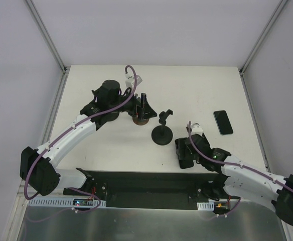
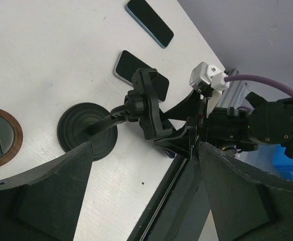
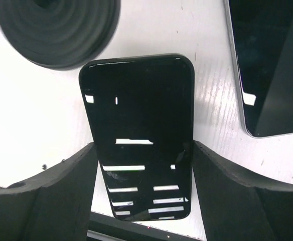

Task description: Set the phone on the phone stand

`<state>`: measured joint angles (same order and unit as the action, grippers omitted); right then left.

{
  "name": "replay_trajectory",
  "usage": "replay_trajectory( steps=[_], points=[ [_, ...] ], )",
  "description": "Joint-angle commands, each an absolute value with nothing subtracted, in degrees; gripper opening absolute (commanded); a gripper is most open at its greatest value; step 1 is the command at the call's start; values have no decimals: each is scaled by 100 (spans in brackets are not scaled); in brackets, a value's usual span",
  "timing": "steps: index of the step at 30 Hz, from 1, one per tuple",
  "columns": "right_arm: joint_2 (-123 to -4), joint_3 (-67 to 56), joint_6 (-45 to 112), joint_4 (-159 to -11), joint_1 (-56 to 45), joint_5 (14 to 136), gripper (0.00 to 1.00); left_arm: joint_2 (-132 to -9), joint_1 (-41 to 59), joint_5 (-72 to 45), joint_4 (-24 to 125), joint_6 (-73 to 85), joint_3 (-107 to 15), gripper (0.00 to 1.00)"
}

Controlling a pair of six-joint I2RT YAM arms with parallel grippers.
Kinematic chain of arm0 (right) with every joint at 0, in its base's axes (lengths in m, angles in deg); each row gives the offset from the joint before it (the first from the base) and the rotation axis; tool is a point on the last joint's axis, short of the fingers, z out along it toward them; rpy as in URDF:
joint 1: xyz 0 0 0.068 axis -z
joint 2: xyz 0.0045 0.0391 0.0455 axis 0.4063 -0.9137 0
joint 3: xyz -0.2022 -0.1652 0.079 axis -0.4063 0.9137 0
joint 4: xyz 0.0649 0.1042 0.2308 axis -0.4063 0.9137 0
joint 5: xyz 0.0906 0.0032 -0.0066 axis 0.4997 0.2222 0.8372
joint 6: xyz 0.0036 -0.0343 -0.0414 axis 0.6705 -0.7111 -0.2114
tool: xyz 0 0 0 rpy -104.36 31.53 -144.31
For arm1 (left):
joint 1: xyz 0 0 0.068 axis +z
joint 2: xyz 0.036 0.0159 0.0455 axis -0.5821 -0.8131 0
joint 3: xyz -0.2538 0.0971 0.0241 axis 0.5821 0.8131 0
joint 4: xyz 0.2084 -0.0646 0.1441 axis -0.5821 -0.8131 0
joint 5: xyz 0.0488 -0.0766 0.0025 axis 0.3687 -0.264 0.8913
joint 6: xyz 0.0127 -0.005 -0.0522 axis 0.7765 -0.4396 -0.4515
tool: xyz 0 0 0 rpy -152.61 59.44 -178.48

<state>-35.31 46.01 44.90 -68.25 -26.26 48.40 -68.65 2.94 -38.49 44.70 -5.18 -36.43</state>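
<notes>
1. Phone (image 3: 136, 135): black, glossy, rounded corners, light strips reflected; held tilted just above the table, beside the phone stand (image 3: 56, 30).
2. Its long edges are pinched by the right gripper (image 3: 145, 150).
3. Left gripper (image 2: 145, 145) is held spread.

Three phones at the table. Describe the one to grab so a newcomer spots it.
On the white table, find the black stand. Just beside its round base is a phone, between the fingers of the right tool. Two other phones lie farther right.

White-shelled left arm (image 1: 68, 135) and right arm (image 1: 254, 176) are carrying purple cables (image 2: 264, 78); left claw (image 2: 144, 150) and right claw (image 3: 144, 150) are showing black matte fingers (image 3: 51, 196).
</notes>
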Motion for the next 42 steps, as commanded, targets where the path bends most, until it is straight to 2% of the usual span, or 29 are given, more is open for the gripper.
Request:
replay_trajectory(
  steps=[1,3,5,11,14,18,42],
  points=[
    [-2620,4860,4382,-7532,-2638,4660,1,-6797,221,-4304,4603,-384,-3967,83],
    [-2077,4949,4329,-7717,-2638,4730,1,-6727,98,-4496,4682,-288,-3985,77],
    [-1723,4994,4198,-7779,-2639,4783,1,-6648,-34,-4568,4796,-139,-3933,75],
    [-1071,4512,3636,-7806,-2647,5354,1,-6525,-640,-4665,4938,222,-3862,78],
    [-1088,4317,3538,-7850,-2708,5626,1,-6525,-843,-4604,4938,310,-3836,80],
    [-1045,4168,3337,-8183,-2911,5653,1,-6603,-1001,-4445,4938,310,-3809,78],
    [-1941,3613,2449,-10082,-3307,5662,1,-6903,-1037,-4032,4507,64,-4056,45]
  ],
)
